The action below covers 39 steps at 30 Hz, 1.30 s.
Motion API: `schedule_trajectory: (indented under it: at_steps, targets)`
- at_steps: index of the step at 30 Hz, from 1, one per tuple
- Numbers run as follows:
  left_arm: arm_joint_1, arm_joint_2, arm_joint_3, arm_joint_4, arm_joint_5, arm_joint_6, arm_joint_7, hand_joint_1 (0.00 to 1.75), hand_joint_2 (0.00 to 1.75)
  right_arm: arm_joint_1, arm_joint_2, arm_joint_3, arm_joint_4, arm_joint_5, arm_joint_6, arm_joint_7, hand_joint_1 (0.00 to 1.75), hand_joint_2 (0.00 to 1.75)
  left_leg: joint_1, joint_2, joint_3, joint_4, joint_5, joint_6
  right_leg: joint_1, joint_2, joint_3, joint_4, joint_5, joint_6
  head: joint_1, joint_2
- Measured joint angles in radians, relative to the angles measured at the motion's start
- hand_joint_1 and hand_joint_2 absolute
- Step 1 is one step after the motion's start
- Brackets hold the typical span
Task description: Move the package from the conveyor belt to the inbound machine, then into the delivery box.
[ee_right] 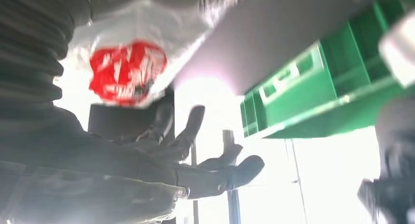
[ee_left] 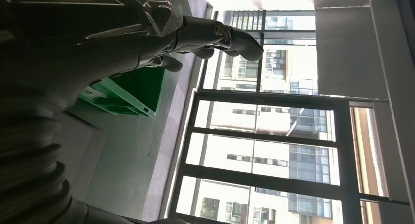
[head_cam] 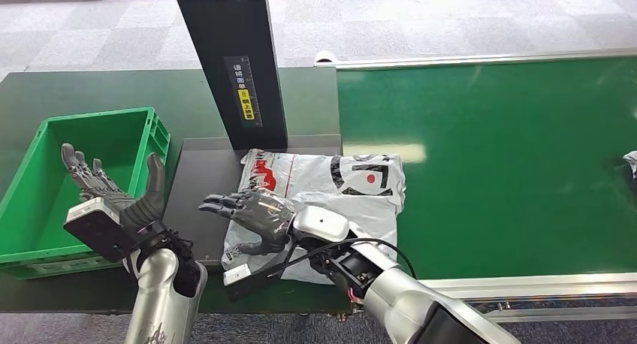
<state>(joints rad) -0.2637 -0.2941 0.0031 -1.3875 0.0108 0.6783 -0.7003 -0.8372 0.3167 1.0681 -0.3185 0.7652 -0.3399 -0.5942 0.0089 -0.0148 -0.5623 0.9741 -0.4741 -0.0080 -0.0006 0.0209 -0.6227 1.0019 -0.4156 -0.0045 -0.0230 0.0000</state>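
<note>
We see the package [head_cam: 330,190], a white plastic mailer w/ red and black print, lying flat w/ its left part on the dark platform [head_cam: 206,179] of the inbound machine and its right part over the edge of the green conveyor belt [head_cam: 511,164]. The machine's black upright column [head_cam: 240,58] stands just behind the package, a yellow label on its front.

The right robot hand [head_cam: 252,212] lies over the package's near-left portion, fingers spread and reaching toward the platform. In the head view we can't tell whether it presses on the mailer or hangs just above it. In the right wrist view the fingers [ee_right: 230,172] are extended and apart w/ nothing between them, and the mailer's red print [ee_right: 127,72] sits close by the palm side. So we read this hand as open, not gripping.

The left robot hand [head_cam: 113,190] is raised, palm up, fingers splayed and holding nothing, in front of the green delivery box [head_cam: 22,186], which stands on the dark bench [head_cam: 90,92] just left of the platform. The left wrist view shows its fingers [ee_left: 235,35] slightly curled, a corner of the green box [ee_left: 127,94] and big windows beyond.

At the belt's far right edge a bit of another pale item [head_cam: 631,164] pokes in; too little of it shows to tell what it is.
</note>
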Motion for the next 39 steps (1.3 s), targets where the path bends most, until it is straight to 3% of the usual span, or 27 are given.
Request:
schedule_trajectory:
  at_steps: [13, 18, 22, 29, 36, 39]
  targets:
    - [0.000, 0.000, 0.000, -0.007, 0.007, 0.000, 0.000, 0.00, 1.75, 0.000, 0.000, -0.092, -0.008, -0.089, -0.061, -0.091, 0.00, 1.75, 0.000, 0.000, 0.000, 0.000, 0.000, 0.000, 0.000, 0.000, 0.000, 0.000, 0.000, 0.000, 0.000, 0.000]
    - [0.000, 0.000, 0.000, -0.010, 0.013, 0.000, 0.000, 0.00, 1.75, -0.001, 0.000, -0.130, -0.011, -0.128, -0.065, -0.084, 0.00, 1.75, 0.000, 0.000, 0.000, 0.000, 0.000, 0.000, 0.000, 0.000, 0.000, 0.000, 0.000, 0.000, 0.000, 0.000]
    - [0.001, 0.000, 0.000, -0.014, 0.022, -0.001, 0.000, 0.00, 1.75, -0.014, -0.007, -0.198, -0.015, -0.224, -0.065, -0.026, 0.00, 1.75, 0.000, 0.000, 0.000, 0.000, 0.000, 0.000, 0.000, 0.000, 0.000, 0.000, 0.000, 0.000, 0.000, 0.000]
    - [0.000, 0.005, -0.021, -0.004, 0.047, -0.078, 0.000, 0.00, 1.75, -0.047, -0.040, -0.427, -0.060, -0.513, 0.024, 0.012, 0.00, 1.75, 0.000, 0.000, -0.001, 0.001, 0.000, 0.000, 0.000, 0.000, -0.001, 0.000, 0.000, 0.000, 0.000, 0.000]
    - [0.000, 0.025, -0.088, 0.036, 0.044, -0.194, 0.000, 0.00, 1.75, -0.035, -0.087, -0.663, -0.161, -0.788, 0.297, 0.045, 0.00, 1.75, 0.000, 0.000, -0.002, 0.001, 0.000, 0.000, 0.000, 0.000, -0.002, 0.000, 0.000, 0.000, 0.000, 0.000]
    - [0.000, 0.035, -0.118, 0.050, 0.028, -0.242, 0.003, 0.00, 1.75, -0.017, -0.102, -0.750, -0.196, -0.983, 0.503, 0.119, 0.00, 0.44, 0.000, -0.001, -0.003, 0.001, 0.000, 0.000, 0.000, 0.000, -0.003, 0.000, 0.000, 0.000, 0.000, 0.000]
